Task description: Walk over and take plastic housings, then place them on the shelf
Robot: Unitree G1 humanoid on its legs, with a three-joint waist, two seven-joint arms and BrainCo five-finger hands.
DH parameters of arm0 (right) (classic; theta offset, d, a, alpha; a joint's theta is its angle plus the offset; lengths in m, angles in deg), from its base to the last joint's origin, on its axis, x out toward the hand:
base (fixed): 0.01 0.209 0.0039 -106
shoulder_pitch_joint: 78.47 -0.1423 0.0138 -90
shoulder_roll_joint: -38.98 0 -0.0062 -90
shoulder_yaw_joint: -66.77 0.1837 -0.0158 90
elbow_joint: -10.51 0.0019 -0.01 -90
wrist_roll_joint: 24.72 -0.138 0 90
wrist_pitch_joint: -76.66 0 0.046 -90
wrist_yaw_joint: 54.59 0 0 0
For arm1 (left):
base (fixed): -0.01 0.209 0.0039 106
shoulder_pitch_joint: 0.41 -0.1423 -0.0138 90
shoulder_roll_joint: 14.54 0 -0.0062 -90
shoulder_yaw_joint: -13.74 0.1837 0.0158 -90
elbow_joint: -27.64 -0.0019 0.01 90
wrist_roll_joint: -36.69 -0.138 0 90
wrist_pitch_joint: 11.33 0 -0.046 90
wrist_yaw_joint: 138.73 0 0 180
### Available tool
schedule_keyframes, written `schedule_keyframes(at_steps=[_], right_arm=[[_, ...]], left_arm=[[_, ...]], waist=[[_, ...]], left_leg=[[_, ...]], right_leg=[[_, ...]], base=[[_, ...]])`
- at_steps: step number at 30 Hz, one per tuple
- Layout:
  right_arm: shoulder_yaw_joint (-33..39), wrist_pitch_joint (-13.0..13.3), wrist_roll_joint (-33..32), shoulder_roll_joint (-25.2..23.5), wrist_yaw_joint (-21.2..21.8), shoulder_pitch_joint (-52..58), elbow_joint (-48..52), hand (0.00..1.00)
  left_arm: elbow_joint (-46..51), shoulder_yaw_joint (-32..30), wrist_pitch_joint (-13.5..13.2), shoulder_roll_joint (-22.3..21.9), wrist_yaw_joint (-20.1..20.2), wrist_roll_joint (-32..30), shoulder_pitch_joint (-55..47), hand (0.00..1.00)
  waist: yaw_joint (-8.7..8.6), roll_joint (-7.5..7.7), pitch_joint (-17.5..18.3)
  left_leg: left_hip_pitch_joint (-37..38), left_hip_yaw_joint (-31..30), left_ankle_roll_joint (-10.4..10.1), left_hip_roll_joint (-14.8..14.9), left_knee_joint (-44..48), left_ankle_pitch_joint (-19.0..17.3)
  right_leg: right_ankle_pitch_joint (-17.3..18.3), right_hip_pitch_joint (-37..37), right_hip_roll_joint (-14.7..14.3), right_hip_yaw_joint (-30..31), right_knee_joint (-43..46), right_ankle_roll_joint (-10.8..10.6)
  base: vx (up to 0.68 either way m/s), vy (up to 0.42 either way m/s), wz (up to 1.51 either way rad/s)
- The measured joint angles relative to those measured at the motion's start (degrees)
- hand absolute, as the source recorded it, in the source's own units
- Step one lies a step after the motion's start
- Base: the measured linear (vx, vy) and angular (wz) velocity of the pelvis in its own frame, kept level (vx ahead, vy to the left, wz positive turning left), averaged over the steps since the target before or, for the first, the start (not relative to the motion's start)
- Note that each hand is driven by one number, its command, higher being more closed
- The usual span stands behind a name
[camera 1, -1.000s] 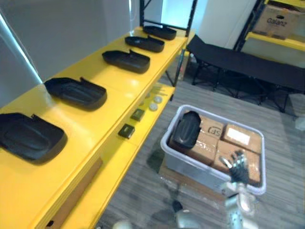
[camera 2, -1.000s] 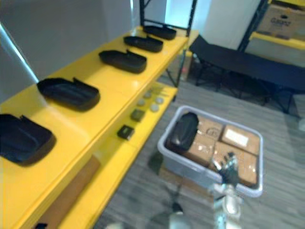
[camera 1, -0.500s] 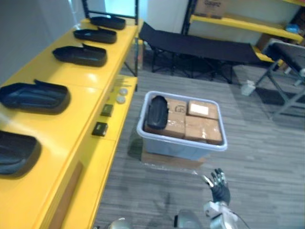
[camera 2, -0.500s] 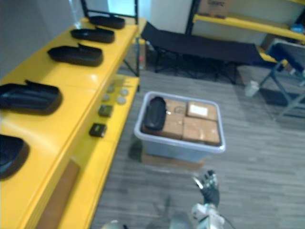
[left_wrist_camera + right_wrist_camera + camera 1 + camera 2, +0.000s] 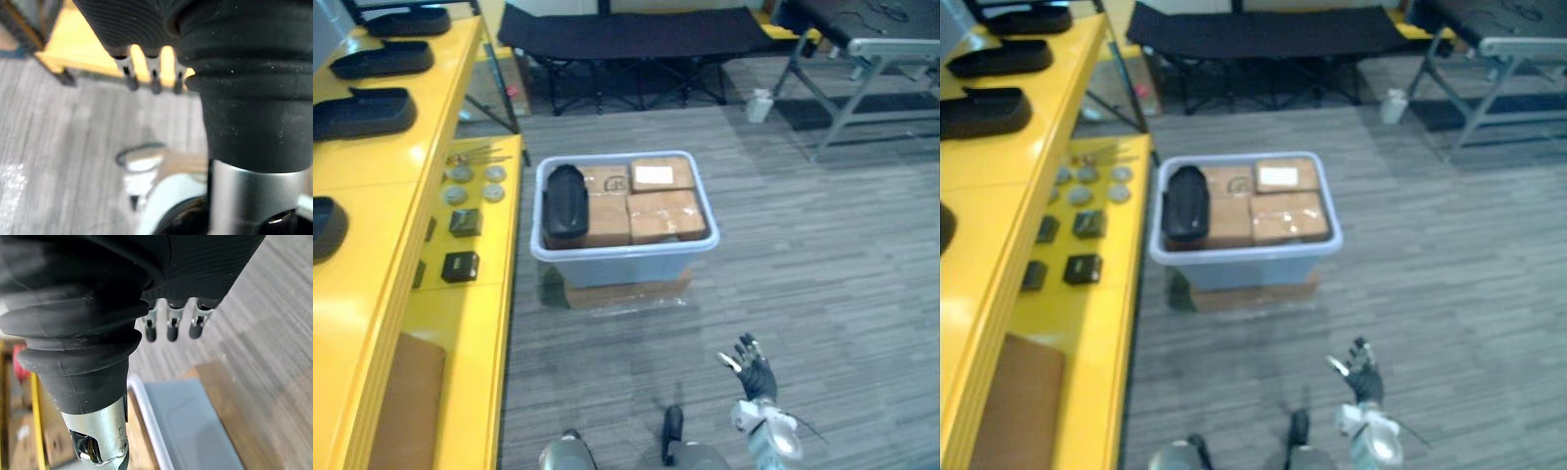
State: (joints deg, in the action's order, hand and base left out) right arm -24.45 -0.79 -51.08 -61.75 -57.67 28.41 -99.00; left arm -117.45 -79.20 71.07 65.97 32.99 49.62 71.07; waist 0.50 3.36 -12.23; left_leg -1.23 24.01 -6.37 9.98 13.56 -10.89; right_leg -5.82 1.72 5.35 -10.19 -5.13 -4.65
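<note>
Lying along the bin wall, housing runs near-to-far.

We see the yellow shelf run off the left and bottom edges, and that left edge cuts the nearest housing on its top level. The bin does not hide the near end of the housing lying inside it. The small items on the lower shelf level are too small for us to identify. In the left wrist view the dark cover hides most of the left hand, and the floor beyond is blurred.
</note>
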Motion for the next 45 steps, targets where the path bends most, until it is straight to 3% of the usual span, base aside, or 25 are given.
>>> schedule_keyframes(at_steps=[6,11,19,22,23,24,25,26,27,28,29,30,32,34,37,40,41,42,43,44,45], right_arm=[[0.09,1.35,0.37,-0.93,-1.7,2.03,-2.94,0.0],[0.05,5.05,1.55,-1.77,-3.6,1.51,-3.93,0.0],[-0.05,5.16,2.43,-2.02,-5.78,1.38,-3.99,0.0],[-0.1,5.11,2.38,-1.99,-5.67,1.3,-3.91,0.0],[-0.1,5.09,2.37,-1.84,-5.6,0.91,-3.91,0.0],[-0.41,4.94,2.38,-1.31,-5.48,0.6,-3.91,0.0],[-1.28,4.62,2.41,-0.76,-5.31,0.3,-3.7,0.0],[-2.34,4.55,2.44,-0.69,-4.54,0.42,-2.64,0.0],[-1.89,4.36,2.55,-0.45,-4.47,0.39,-2.81,0.0],[-1.68,4.11,2.71,-0.46,-4.49,0.65,-2.97,0.0],[-1.37,3.78,3.67,-0.28,-4.53,0.44,-2.93,0.0],[-1.07,3.78,4.27,0.16,-4.5,0.04,-2.92,0.0],[-0.36,3.78,5.34,1.78,-4.52,-1.17,-2.58,0.0],[-0.01,3.75,6.13,2.07,-4.54,-1.79,-2.58,0.0],[0.03,3.74,6.47,1.88,-4.43,-1.64,-2.59,0.0],[-0.06,3.42,5.88,1.86,-3.85,-2.47,-2.59,0.0],[-0.43,3.33,5.04,1.2,-3.12,-2.41,-2.2,0.0],[-0.56,3.27,4.98,0.96,-3.13,-2.55,-2.04,0.0],[-0.71,3.25,4.89,0.71,-3.18,-3.4,-1.74,0.0],[-1.71,3.25,4.96,0.48,-3.2,-3.73,-1.48,0.0],[-2.23,3.24,4.99,0.31,-3.17,-3.83,-1.39,0.0]], left_arm=[[0.24,2.26,0.55,0.91,-0.78,-4.58,0.73,0.0],[0.62,6.16,2.89,2.18,-1.43,-4.55,2.11,0.0],[0.73,8.32,5.29,3.24,-1.59,-6.15,2.08,0.0],[1.09,8.17,5.71,3.26,-1.72,-4.28,1.78,0.0],[1.08,8.04,6.01,3.02,-2.03,-3.11,1.53,0.0],[0.46,7.45,6.48,1.92,-2.84,-1.37,0.81,0.0],[-0.26,6.26,6.52,0.92,-3.5,0.11,0.18,0.0],[0.4,4.15,6.06,0.98,-3.84,2.83,-1.38,0.0],[1.23,3.71,5.28,0.66,-2.79,3.95,-1.48,0.0],[2.0,3.7,5.0,0.56,-2.2,4.61,-1.95,0.0],[2.03,2.82,5.09,-0.42,-1.62,4.6,-2.15,0.0],[1.78,2.81,5.27,-0.74,-1.56,4.53,-2.16,0.0],[-0.2,1.24,5.29,-2.14,-1.52,3.92,-2.55,0.0],[-1.47,-0.24,5.32,-2.62,-1.37,3.91,-3.23,0.0],[-3.6,-1.03,5.17,-2.6,-0.45,3.87,-3.22,0.0],[-3.44,-1.21,4.82,-2.6,-0.47,2.13,-0.78,0.0],[-3.19,-2.28,4.05,-0.97,-0.63,1.74,-0.65,0.0],[-3.01,-2.55,3.96,-0.71,-0.84,1.74,-0.27,0.0],[-1.93,-2.63,3.86,-0.1,-1.32,1.77,0.88,0.0],[0.76,-2.58,3.14,0.18,-1.57,1.8,1.03,0.0],[2.13,-2.5,2.77,0.3,-1.63,1.8,1.09,0.0]], waist=[[-1.22,-1.1,1.15],[-1.23,-1.42,1.73],[-1.22,-1.03,3.17],[-1.22,-1.28,3.35],[-1.1,-1.97,3.62],[-1.04,-4.33,3.71],[-1.04,-5.32,3.67],[-1.2,-3.93,2.99],[-1.13,-4.54,1.87],[-0.83,-3.59,1.43],[0.5,-4.02,1.01],[0.59,-4.01,0.9],[0.64,-5.79,-0.04],[0.78,-6.58,-0.5],[1.64,-5.68,-0.58],[2.2,-3.14,0.69],[2.37,-1.39,2.04],[2.21,-0.78,2.04],[2.08,-0.3,1.84],[1.96,0.02,1.55],[1.97,0.06,1.47]], left_leg=[[2.7,-0.81,0.48,-0.96,-0.46,0.28],[5.85,-1.99,0.5,-2.04,-2.74,0.29],[6.28,-2.71,0.71,-3.45,-3.58,0.26],[5.08,-2.25,1.2,-1.87,-0.39,-1.81],[3.91,-1.8,0.97,-0.09,2.81,-3.84],[3.08,-1.06,0.75,3.45,5.86,-5.99],[3.12,-0.66,0.99,5.66,8.16,-6.69],[1.64,-1.04,1.8,7.63,17.0,-7.15],[-2.84,-5.37,6.13,9.59,26.55,-5.66],[-5.58,-7.83,8.19,9.45,30.68,-4.75],[-7.57,-9.73,6.62,7.77,31.41,-5.73],[-8.12,-9.76,6.11,6.63,29.55,-5.83],[-9.64,-9.54,3.32,2.48,16.84,-3.53],[-10.82,-9.51,3.19,1.07,9.21,-0.29],[-10.49,-9.05,4.02,-0.71,7.97,2.32],[-10.75,-9.04,4.97,-4.56,7.96,2.11],[-9.6,-8.79,6.57,-7.45,6.73,1.03],[-8.67,-8.9,7.08,-8.48,6.0,0.7],[-6.69,-9.28,7.82,-9.74,4.29,0.47],[-3.94,-9.73,8.78,-10.29,2.96,0.6],[-2.61,-10.27,9.14,-10.32,2.71,0.2]], right_leg=[[-1.28,-1.96,0.17,-0.38,0.51,-0.01],[-1.61,-3.77,0.08,-0.67,0.54,-0.36],[-1.76,-3.8,1.62,-0.9,0.52,-0.55],[-0.74,-3.81,0.83,-1.01,0.53,0.37],[-0.26,-3.75,-0.27,-1.03,0.79,0.95],[1.27,-3.06,-2.6,-1.38,4.13,2.5],[6.35,-1.11,-3.69,-3.07,13.68,3.63],[14.88,-0.48,-3.63,-4.26,21.43,4.32],[16.44,-0.9,-4.17,-4.91,22.63,4.9],[16.58,-1.68,-4.1,-4.23,22.25,5.15],[16.59,-3.09,-3.38,-3.82,21.36,5.15],[16.59,-3.73,-2.8,-3.8,20.98,5.09],[16.35,-5.23,-1.73,-3.71,19.1,4.69],[16.16,-5.13,-1.56,-3.79,18.33,4.3],[16.32,-7.07,-0.22,-3.78,15.64,2.05],[17.52,-7.85,2.99,-4.08,14.64,-0.77],[18.9,-7.55,5.72,-4.48,18.3,-1.04],[19.32,-6.28,7.1,-4.69,22.55,-0.77],[18.36,-2.08,9.69,-4.85,33.76,-0.54],[14.9,1.8,11.57,-4.21,44.6,0.56],[15.06,3.29,11.9,-3.63,48.73,0.62]], base=[[0.09,0.019,-0.08],[0.1,0.036,-0.08],[-0.07,0.021,0.0],[-0.15,-0.047,-0.09],[-0.13,-0.101,-0.38],[-0.07,-0.1,-0.49],[0.1,-0.124,-0.53],[0.07,-0.152,-0.19],[0.04,-0.14,-0.04],[-0.03,-0.115,-0.01],[0.03,-0.051,-0.12],[0.05,-0.043,-0.13],[0.07,0.042,-0.08],[0.14,0.118,-0.2],[0.24,0.168,-0.04],[0.31,0.223,0.2],[0.48,0.256,0.17],[0.49,0.242,0.3],[0.49,0.199,0.39],[0.29,0.146,0.37],[0.32,0.087,0.43]])
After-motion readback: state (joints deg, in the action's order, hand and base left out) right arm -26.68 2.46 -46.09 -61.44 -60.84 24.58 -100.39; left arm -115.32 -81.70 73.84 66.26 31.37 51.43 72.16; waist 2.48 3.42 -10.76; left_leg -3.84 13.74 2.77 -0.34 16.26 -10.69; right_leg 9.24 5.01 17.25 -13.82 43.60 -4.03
